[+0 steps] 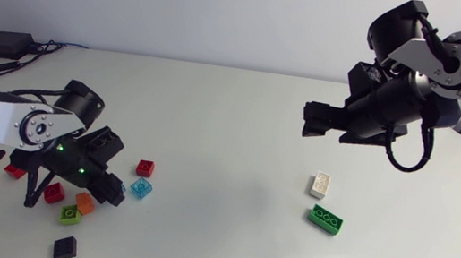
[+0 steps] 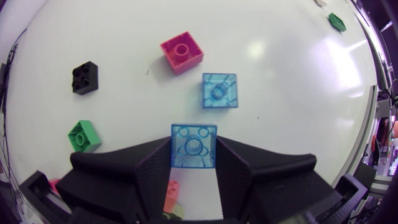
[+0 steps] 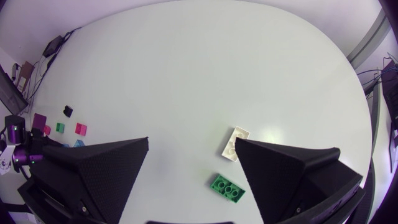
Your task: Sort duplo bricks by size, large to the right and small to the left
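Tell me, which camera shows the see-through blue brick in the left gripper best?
The left wrist view: the blue brick fills the gap between the left gripper's fingers, hollow underside up. In the head view that gripper hides it; the right wrist view is too distant to tell it apart.

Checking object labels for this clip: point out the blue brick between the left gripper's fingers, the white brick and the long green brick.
gripped blue brick (image 2: 194,146): left wrist view, middle of its top face.
white brick (image 1: 320,184): head view, middle of its top face.
long green brick (image 1: 325,219): head view, middle of its top.
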